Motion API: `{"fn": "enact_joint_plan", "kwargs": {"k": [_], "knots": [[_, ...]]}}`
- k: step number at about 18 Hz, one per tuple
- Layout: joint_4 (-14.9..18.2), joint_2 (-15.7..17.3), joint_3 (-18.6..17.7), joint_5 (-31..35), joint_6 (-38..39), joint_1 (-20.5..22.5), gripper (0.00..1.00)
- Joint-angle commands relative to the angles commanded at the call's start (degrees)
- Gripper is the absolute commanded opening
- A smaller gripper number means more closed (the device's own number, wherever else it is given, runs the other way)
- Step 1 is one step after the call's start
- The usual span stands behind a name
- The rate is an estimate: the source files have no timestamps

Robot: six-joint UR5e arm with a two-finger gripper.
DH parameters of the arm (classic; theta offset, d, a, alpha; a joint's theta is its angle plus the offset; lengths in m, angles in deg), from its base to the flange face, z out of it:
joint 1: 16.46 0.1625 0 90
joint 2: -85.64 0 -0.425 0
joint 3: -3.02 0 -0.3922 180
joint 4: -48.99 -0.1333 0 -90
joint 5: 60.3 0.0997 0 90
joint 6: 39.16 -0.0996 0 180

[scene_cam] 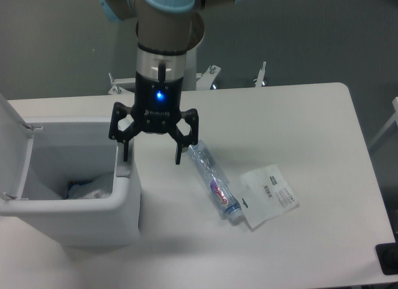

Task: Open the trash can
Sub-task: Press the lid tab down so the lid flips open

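While the tool (152, 158) hangs spread apart, the trash can (81, 214) lid runs off-frame

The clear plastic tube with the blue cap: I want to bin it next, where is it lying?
The clear plastic tube lies on the table between the white trash can and a white packet.

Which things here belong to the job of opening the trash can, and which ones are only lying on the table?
Belonging to the job:
- trash can, lid already swung up at its left side
- claw, open, one finger over the can's right edge

Only lying about:
- wrapped tube right of the can
- flat white packet beside the tube
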Motion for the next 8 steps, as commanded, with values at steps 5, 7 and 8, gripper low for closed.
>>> {"fn": "enact_joint_plan", "kwargs": {"k": [5,7,8], "knots": [[0.17,0.26,1.14,0.26,-2.46,3.69,1.0],[0.18,0.26,1.14,3.23,-2.64,5.36,1.0],[0.18,0.26,1.06,4.65,-2.73,5.89,1.0]]}}
